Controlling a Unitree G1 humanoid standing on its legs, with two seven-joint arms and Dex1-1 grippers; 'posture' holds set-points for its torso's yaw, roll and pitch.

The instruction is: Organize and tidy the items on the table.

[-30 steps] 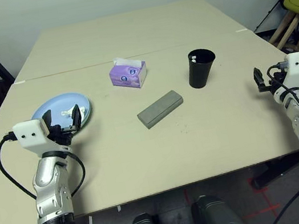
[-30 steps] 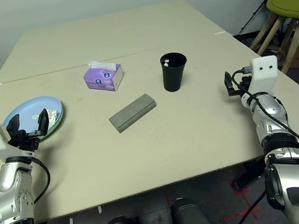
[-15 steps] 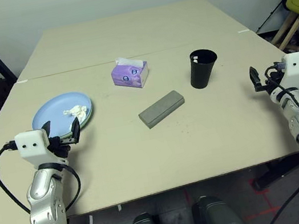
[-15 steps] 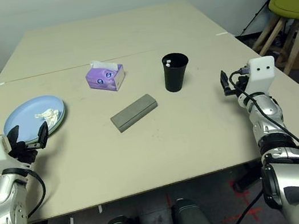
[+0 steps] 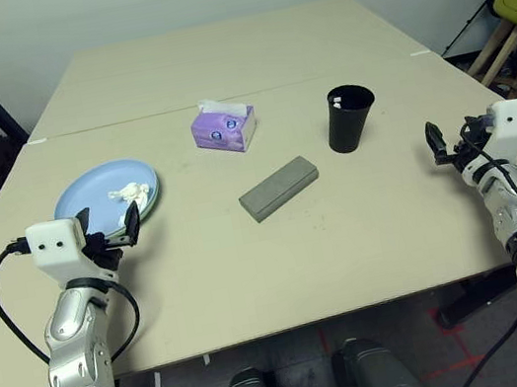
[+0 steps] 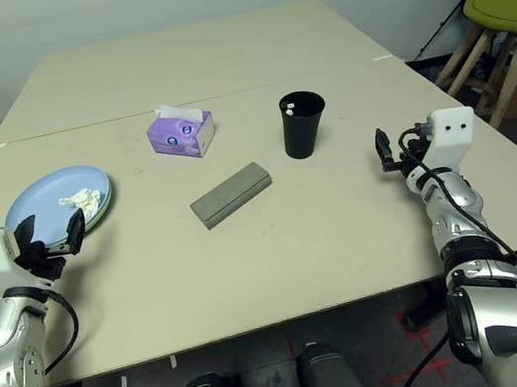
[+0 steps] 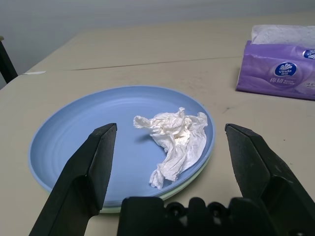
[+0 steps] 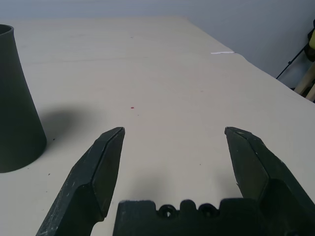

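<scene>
While both jaws stand wide, crumpled tissue (image 7: 176,137) on the blue plate (image 7: 74,137) lies just ahead of the left gripper (image 7: 170,147).

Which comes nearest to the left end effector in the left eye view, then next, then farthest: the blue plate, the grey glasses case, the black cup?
1. Blue plate, just ahead of the left end effector.
2. Grey glasses case, mid-table, to its right.
3. Black cup, far right.

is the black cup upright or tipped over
Upright: the black cup stands on its base on the table, round mouth facing up.
</scene>
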